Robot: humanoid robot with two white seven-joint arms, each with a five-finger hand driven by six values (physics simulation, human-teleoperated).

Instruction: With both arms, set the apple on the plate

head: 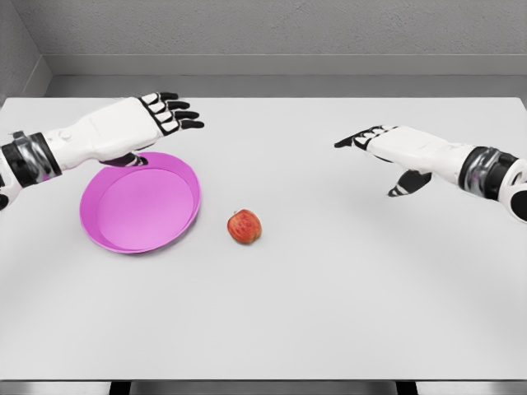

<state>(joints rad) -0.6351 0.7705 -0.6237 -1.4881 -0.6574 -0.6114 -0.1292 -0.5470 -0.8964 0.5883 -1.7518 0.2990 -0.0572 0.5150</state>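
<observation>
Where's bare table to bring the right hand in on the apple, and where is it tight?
Bare table lies between the apple and the right hand, and along the whole near edge of the table. It is crowded on the apple's left: the pink plate sits close beside it, with the left hand over the plate's far rim.

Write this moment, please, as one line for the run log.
apple: on table, right of plate, not on it | left hand: open, over plate's far rim | right hand: open, empty
</observation>
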